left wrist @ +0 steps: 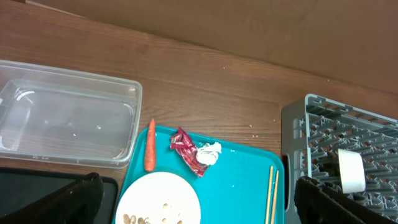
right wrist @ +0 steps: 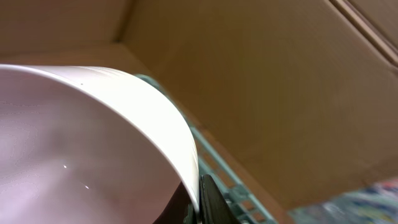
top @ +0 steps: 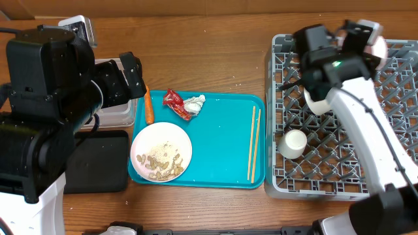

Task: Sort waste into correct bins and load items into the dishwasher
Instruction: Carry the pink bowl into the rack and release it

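Right claw [top: 359,34] clenched on the rim of the pale pink bowl [right wrist: 74,143], held over the far end of the grey dish rack [top: 392,130], which lies directly below (the right arm is nearer). Left claw [left wrist: 199,210] hangs released near the clear tub [left wrist: 62,124], at the tabletop's [top: 209,52] left.

A teal serving tray [top: 225,140] lies flat on the brown wooden surface [top: 209,52] — 1 tray, rounded corners; brown cardboard panels [right wrist: 267,87] rise behind — meeting at a crease
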`<state>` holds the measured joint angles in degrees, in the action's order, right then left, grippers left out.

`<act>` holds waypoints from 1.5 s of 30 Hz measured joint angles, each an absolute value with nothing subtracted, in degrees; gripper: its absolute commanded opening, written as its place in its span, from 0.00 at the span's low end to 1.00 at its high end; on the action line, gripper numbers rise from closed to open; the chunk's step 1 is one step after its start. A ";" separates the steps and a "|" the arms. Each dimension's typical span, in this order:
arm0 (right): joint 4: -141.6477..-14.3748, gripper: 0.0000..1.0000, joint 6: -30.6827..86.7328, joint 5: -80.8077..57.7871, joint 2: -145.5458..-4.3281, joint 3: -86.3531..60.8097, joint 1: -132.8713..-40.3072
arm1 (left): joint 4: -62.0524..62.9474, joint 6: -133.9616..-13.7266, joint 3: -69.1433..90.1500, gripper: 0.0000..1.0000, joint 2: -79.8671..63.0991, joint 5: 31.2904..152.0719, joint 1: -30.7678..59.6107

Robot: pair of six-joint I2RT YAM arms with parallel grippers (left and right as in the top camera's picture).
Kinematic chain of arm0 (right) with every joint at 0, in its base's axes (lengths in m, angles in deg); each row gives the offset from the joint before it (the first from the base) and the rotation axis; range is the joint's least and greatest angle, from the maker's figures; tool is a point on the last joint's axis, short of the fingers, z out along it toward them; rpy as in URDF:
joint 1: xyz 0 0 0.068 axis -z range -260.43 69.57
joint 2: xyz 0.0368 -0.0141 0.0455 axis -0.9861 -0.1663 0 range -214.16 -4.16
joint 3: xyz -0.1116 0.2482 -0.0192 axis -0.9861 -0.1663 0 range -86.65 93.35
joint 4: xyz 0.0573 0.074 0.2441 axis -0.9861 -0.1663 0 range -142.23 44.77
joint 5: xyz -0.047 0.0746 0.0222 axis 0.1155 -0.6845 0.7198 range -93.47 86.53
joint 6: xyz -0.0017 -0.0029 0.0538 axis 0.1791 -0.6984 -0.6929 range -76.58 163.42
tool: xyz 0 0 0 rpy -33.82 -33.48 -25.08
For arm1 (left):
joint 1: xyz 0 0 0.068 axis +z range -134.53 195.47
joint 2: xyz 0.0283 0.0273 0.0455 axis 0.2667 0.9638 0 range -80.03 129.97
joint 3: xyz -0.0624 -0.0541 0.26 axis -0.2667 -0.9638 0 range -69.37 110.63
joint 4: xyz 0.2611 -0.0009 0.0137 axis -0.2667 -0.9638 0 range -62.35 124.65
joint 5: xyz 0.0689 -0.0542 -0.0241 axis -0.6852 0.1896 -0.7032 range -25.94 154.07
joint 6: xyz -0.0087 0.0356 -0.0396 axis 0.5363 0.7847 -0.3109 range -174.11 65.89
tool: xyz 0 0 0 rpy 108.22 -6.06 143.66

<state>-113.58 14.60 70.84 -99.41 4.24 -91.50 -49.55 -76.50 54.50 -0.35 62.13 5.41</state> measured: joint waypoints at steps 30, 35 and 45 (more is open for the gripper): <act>-120.82 0.04 13.12 69.79 -118.14 3.65 -82.93 | -49.55 -76.50 54.50 1.00 -0.35 62.13 5.41; -121.30 0.04 12.09 69.61 -118.14 3.65 -82.99 | -49.55 -76.50 54.50 1.00 -0.35 62.13 5.41; -119.42 0.04 11.70 70.25 -118.14 3.63 -82.64 | -49.55 -76.50 54.50 1.00 -0.35 62.13 5.41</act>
